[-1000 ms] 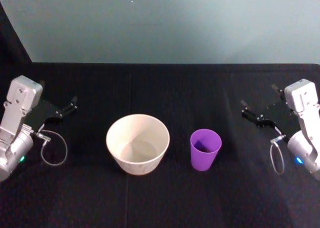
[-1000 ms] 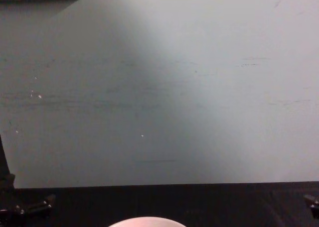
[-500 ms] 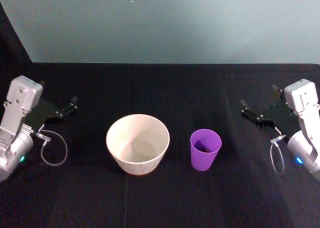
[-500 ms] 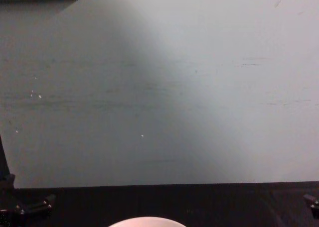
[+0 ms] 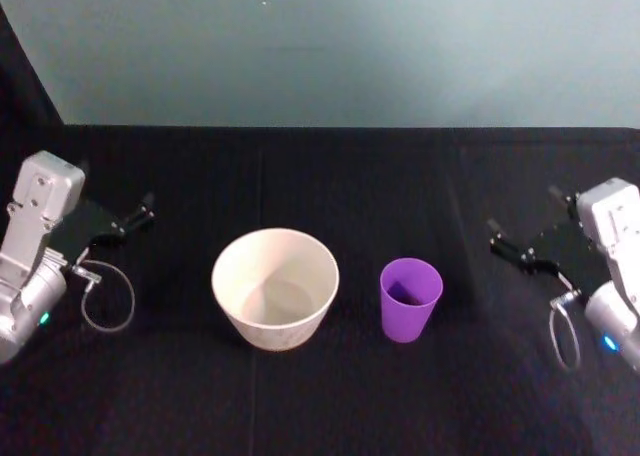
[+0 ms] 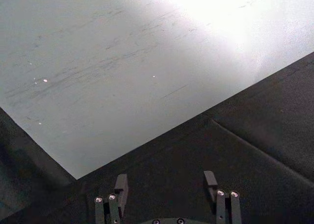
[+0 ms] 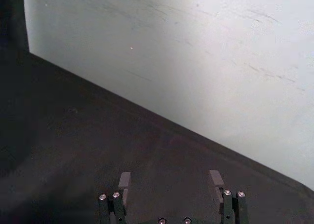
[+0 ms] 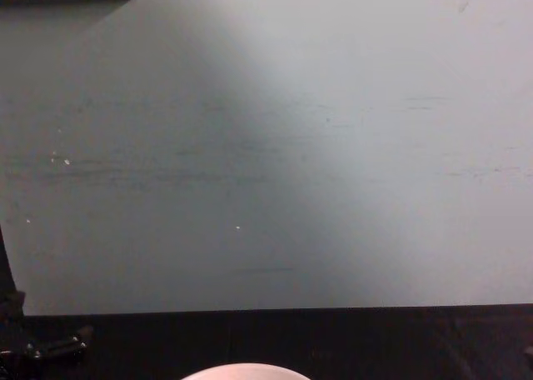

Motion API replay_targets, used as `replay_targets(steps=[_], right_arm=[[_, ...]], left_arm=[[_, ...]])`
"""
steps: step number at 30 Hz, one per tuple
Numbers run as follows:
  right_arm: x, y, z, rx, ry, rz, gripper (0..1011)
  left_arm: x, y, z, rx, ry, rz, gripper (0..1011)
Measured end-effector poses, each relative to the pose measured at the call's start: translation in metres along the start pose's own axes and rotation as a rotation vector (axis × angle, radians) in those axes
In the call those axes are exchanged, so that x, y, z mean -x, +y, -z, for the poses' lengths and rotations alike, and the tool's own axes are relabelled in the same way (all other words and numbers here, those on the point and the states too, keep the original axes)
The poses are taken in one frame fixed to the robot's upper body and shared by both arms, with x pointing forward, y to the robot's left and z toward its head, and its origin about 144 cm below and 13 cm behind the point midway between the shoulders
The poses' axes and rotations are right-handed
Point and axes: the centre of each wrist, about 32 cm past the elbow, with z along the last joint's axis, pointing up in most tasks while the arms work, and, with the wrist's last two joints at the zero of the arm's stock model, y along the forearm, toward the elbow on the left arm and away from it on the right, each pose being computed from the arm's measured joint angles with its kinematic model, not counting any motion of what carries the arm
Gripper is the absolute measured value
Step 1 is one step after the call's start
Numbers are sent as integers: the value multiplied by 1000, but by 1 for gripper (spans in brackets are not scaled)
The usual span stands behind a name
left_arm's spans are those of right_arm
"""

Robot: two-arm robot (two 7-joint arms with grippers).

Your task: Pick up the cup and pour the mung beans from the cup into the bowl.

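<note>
Cup stands beside bowl; left pincer and right pincer flank them, spread

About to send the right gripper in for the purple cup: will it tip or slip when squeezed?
Likely tippy: the purple cup tapers to a narrow base and stands free beside the bowl. Its smooth, sloping sides may slide in a loose grip. It looks like thin plastic, so it is probably light and slightly squashy.

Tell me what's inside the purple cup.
The cup stands upright; the head view shows a dark patch low inside. Contents or shadow cannot be told; its near wall hides the bottom.
</note>
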Motion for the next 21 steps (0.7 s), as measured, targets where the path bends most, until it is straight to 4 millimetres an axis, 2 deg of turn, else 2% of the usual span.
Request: replay_targets(steps=[12,21], right_arm=[[11,-37,2,-3,11,-51,1004],[10,-65,-7,-13,44,-224,1004]], left_arm=[[0,0,0,0,0,0,1000],[0,0,0,0,0,0,1000]])
